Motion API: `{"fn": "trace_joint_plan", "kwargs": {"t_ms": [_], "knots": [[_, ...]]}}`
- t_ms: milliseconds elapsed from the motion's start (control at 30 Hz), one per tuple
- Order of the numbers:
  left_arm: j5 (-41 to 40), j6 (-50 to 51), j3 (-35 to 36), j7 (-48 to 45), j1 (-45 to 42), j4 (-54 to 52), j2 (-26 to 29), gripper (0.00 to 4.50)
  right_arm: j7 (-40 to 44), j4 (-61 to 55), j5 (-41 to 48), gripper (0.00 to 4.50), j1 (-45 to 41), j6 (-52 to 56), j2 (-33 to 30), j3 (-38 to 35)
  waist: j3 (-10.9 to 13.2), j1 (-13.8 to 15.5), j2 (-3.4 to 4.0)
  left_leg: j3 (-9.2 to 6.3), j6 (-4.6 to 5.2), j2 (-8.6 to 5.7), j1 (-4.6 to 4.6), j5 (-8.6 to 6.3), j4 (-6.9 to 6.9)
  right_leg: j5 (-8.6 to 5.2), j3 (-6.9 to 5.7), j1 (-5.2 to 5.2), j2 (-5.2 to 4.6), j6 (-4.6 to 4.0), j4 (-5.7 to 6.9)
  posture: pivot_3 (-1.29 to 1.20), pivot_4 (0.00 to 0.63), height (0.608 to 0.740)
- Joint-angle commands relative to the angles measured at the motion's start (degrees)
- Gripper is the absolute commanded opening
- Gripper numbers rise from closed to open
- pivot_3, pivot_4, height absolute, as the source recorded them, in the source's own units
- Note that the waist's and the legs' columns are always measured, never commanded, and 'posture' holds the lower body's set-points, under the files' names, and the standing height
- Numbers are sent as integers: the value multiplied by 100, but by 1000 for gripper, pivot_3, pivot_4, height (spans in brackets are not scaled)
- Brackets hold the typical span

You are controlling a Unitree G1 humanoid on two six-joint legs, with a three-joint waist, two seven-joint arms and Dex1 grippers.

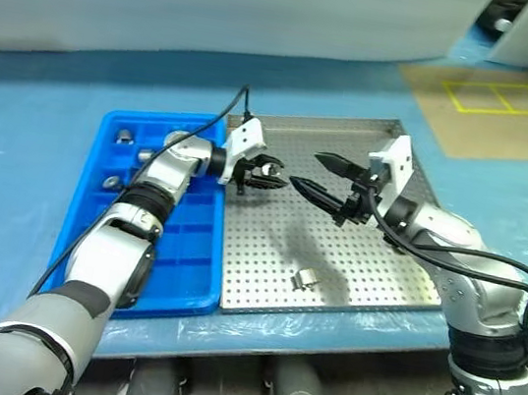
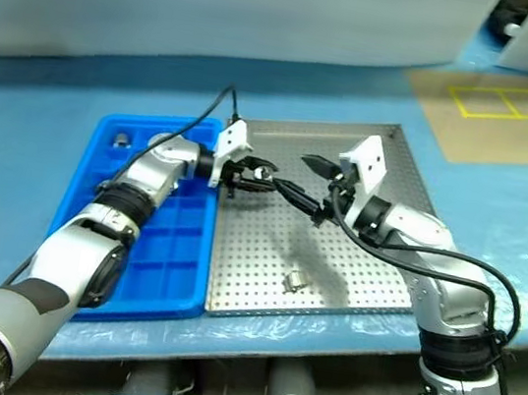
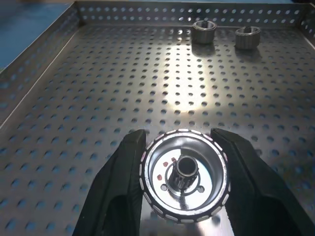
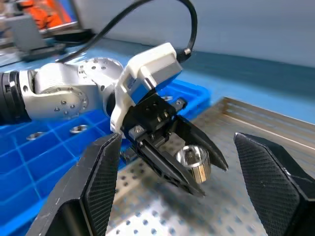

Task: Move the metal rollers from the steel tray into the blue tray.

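My left gripper (image 3: 183, 184) clamps a shiny silver metal roller (image 3: 184, 174) with a dark centre hub, held above the perforated square steel tray (image 1: 373, 264) near its edge beside the bright blue compartmented plastic tray (image 1: 179, 264). My right gripper (image 1: 319, 176) hangs spread wide and empty, facing the left one; three more rollers lie on the steel floor, and three sit in the blue tray's far compartments (image 1: 126, 135)

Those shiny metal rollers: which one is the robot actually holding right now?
The roller pinched in the left gripper, lifted above the steel tray. The others lie loose on the tray floor or in the blue tray.
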Motion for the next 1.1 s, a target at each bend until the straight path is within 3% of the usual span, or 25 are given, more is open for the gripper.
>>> {"fn": "trace_joint_plan", "kwargs": {"t_ms": [33, 233, 367, 500, 767, 1100], "knots": [[-363, 600, 132, -71, 391, -1409, 417, 1724, 400, 416, -213, 3753, -423, -423, 280, 308, 1, 331, 1, 1, -4, 6, -7, 2, 0, -1, -4, -7, 1, -1, 5, -94, 150, 740], [-1015, 1847, 415, -159, 1652, -3866, 1487, 1724, 1037, 1676, -606, 3753, -1084, -989, 882, 720, 2, 867, 1, 19, -23, 20, -2, 11, -2, -9, -1, -18, 4, -16, 23, 63, 150, 740], [-1338, 2283, 600, -148, 2266, -4713, 2072, 1724, 1477, 2217, -796, 3753, -1328, -1247, 1076, 874, 2, 1151, 0, 19, -64, 20, 4, 31, -27, -13, -7, -21, 3, -22, 31, 143, 150, 740], [-1632, 2696, 820, -37, 2914, -5385, 2543, 1724, 1937, 2567, -860, 3753, -1528, -1329, 1265, 981, 3, 1230, -1, 16, -117, 24, 24, 43, -58, -14, -6, -21, 8, -22, 39, 199, 150, 740], [-1913, 2855, 993, 101, 4053, -6091, 3072, 1724, 3071, 2482, -842, 3753, -1586, -989, 1132, 1339, 3, 1341, -2, 11, -178, 77, 54, 79, -107, -23, -4, -28, 62, -35, 46, 264, 150, 740], [-1977, 2819, 996, 254, 4636, -6317, 3362, 1724, 3266, 2672, -1096, 3753, -1604, -1118, 1261, 1408, 3, 1430, -5, 10, -217, 85, 72, 104, -152, -37, -4, -37, 77, -58, 53, 299, 150, 740]]}}
